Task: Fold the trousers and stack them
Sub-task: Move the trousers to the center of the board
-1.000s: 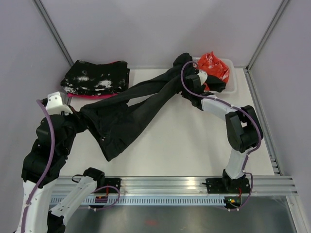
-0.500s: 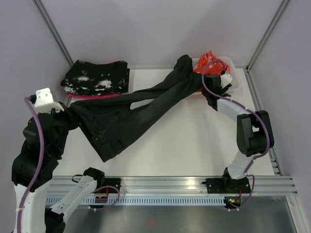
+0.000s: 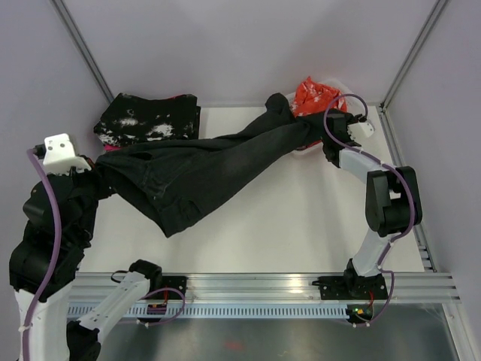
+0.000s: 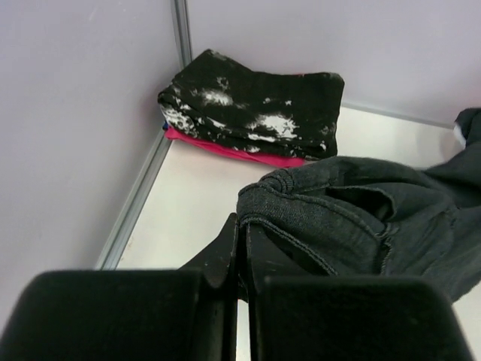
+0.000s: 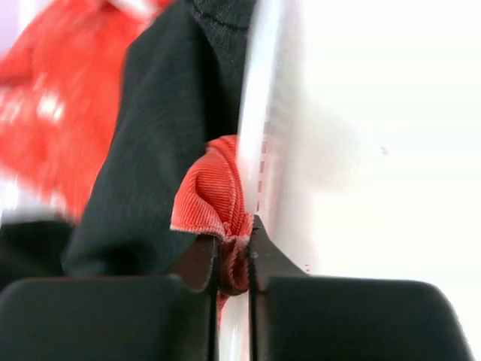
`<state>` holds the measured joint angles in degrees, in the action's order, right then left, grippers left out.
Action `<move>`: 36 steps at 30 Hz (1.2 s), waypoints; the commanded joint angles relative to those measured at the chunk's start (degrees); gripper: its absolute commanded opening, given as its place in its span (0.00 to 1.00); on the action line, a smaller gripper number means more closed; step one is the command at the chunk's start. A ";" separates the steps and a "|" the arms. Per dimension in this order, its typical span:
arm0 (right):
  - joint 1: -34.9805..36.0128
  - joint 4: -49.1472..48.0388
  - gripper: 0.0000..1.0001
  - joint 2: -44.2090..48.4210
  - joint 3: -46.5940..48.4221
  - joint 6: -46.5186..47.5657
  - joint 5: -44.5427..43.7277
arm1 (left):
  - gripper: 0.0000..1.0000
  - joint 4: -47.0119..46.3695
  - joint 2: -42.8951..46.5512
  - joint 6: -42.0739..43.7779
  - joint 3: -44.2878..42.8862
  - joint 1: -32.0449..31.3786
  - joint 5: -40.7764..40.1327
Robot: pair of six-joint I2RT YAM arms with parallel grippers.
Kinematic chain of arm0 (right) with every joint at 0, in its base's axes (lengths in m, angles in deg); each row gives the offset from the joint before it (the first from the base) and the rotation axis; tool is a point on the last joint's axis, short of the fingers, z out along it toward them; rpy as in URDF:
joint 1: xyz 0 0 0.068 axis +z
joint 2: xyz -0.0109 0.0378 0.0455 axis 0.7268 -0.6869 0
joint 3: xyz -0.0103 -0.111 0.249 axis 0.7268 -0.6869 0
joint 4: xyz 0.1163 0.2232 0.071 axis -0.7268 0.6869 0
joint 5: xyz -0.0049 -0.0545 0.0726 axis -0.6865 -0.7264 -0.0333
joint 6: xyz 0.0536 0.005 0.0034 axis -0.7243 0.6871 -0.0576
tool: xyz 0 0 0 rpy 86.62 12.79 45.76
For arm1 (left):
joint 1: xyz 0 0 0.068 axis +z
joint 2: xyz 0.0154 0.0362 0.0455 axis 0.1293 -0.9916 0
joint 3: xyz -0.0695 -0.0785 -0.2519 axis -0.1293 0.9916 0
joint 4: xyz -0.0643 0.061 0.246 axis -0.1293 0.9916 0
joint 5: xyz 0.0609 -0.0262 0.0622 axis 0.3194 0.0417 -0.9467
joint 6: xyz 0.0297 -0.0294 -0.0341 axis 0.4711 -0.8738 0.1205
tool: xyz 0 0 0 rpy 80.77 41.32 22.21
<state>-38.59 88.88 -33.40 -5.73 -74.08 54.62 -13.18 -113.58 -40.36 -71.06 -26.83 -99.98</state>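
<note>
The black trousers (image 3: 203,169) hang stretched across the table, from my left gripper (image 3: 101,171) at the left to the bin at the back right. In the left wrist view my left gripper (image 4: 242,226) is shut on the trousers' (image 4: 353,218) seamed edge. My right gripper (image 3: 325,144) is at the bin. In the right wrist view the right gripper (image 5: 234,252) is shut on a fold of orange-red ribbed cloth (image 5: 214,199). A trouser leg (image 5: 158,150) lies against that fold, outside the jaws.
A folded black cloth speckled with white (image 3: 150,120) lies on a pink cloth (image 3: 143,148) in the back left corner. More orange-red cloth (image 3: 312,94) is heaped in the white bin, whose rim (image 5: 259,113) runs beside the right fingers. Grey walls enclose the table.
My right gripper went from open to shut on the orange-red cloth at the bin. My left arm drew back to the left, pulling the trousers tauter.
</note>
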 commanded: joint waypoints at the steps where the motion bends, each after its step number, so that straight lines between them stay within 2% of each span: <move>1: -0.91 5.46 0.00 -0.17 0.15 -0.33 -7.82 | 0.02 -4.78 0.06 4.99 -5.34 -0.02 -7.43; 7: -2.58 8.35 0.00 0.10 1.20 -0.76 -10.02 | 0.02 -4.43 -4.86 8.67 -14.91 -1.87 -10.94; 8: -3.63 8.36 0.00 0.45 0.51 -1.46 -9.50 | 0.02 -5.39 -6.52 11.29 -19.89 -3.96 -14.17; 11: -4.16 7.49 0.00 0.54 -0.11 -0.07 -7.58 | 0.02 -7.06 -7.41 14.46 -24.23 -5.90 -16.91; 12: -4.60 7.13 0.02 0.71 -0.64 0.90 -6.87 | 0.02 -8.98 -7.59 15.70 -25.38 -8.79 -20.14; 13: -4.78 6.08 0.07 1.23 -1.16 1.95 -5.90 | 0.02 -9.87 -7.59 16.67 -27.65 -10.55 -21.65; 14: -4.95 3.20 0.19 1.41 -1.69 5.70 -4.15 | 0.02 -10.84 -7.41 18.25 -28.46 -14.75 -24.54; 15: -5.65 2.74 0.35 1.68 -1.70 7.31 0.56 | 0.02 -12.50 -6.80 18.87 -28.90 -16.79 -25.70; 17: -6.10 1.86 0.56 2.56 -1.52 12.21 4.63 | 0.02 -13.22 -6.10 20.46 -29.08 -20.92 -28.25; 18: -6.19 1.94 0.76 3.17 -1.43 13.46 7.26 | 0.02 -12.79 -6.18 20.72 -29.00 -21.90 -29.22; 21: -6.27 3.08 0.94 7.63 -1.34 18.03 10.18 | 0.02 -8.31 -8.80 20.46 -28.38 -23.31 -31.94; 24: -6.45 2.91 0.95 11.86 -2.48 20.67 12.73 | 0.02 -4.53 -10.49 17.74 -28.38 -23.40 -30.03; 28: -7.59 4.31 0.98 15.57 -0.91 20.77 12.74 | 0.02 -5.75 -10.32 17.30 -28.56 -23.49 -29.40; 32: -11.28 8.00 0.98 10.22 4.53 20.50 14.93 | 0.02 -6.81 -8.12 17.91 -29.26 -24.37 -31.59; 36: -11.55 7.74 0.97 3.11 7.79 19.72 14.59 | 0.02 -1.21 -10.13 19.14 -28.47 -24.81 -38.35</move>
<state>-50.04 94.50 -25.22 -0.02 -54.74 68.44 -15.32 -122.89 -24.30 -98.54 -51.13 -130.45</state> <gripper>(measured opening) 0.973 0.032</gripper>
